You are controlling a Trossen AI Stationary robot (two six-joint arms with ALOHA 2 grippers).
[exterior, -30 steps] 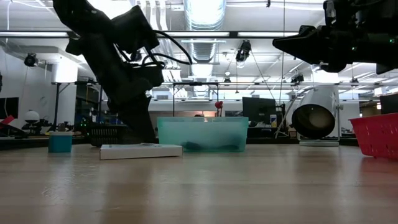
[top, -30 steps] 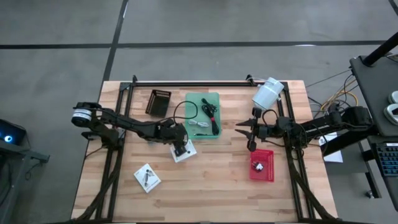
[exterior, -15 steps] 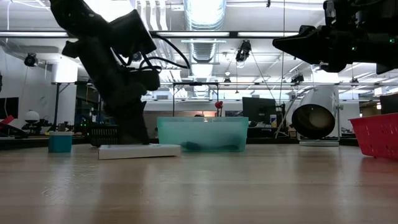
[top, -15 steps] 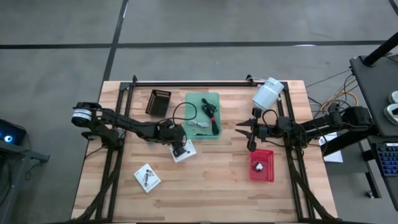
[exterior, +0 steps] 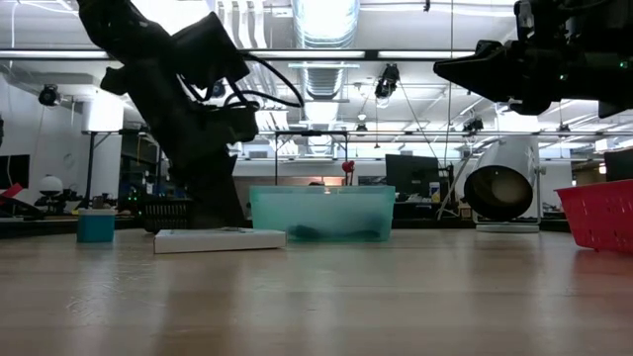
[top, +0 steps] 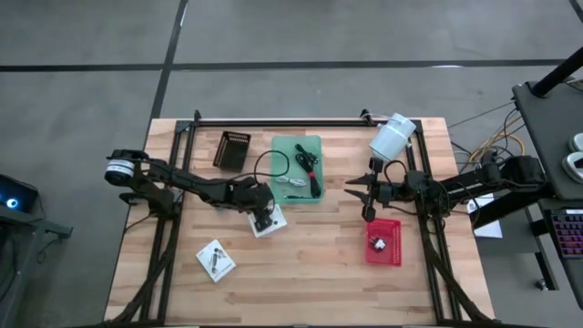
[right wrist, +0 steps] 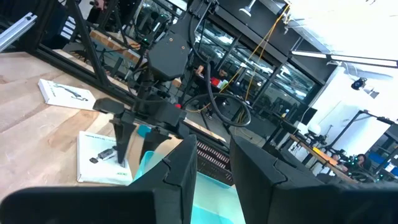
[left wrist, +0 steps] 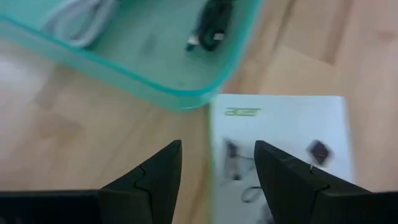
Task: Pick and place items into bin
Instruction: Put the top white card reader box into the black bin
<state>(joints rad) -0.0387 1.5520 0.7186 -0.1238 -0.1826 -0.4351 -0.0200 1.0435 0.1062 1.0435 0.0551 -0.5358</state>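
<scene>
Workshop floor of grey concrete; pale wooden table (top: 301,273) with a black frame, seen from above. Low view looks across into a lab with ducts, monitors and shelving.

Left gripper (top: 266,219) down at the near white square packet with dark print (top: 273,223), which lies flat on the wood just beside the translucent green plastic bin (top: 285,146). Fingers parted, straddling the packet's edge; one finger (left wrist: 283,180) over the white face, the other over bare wood. Nothing gripped. In the low view, the arm leans down onto the packet's far side.

Inside the bin: a thin black coiled cable (top: 310,169) and a pale grey cable (top: 293,182).

Second white packet (top: 215,260) lies apart, nearer the table's front left.

Right gripper (top: 364,196) hangs above the table beside the red mesh basket (top: 393,251), fingers narrowly apart, empty.

Large white cylinder (top: 392,137) lies on its side at the back right. Small black ribbed tray (top: 232,148) sits left of the bin.
</scene>
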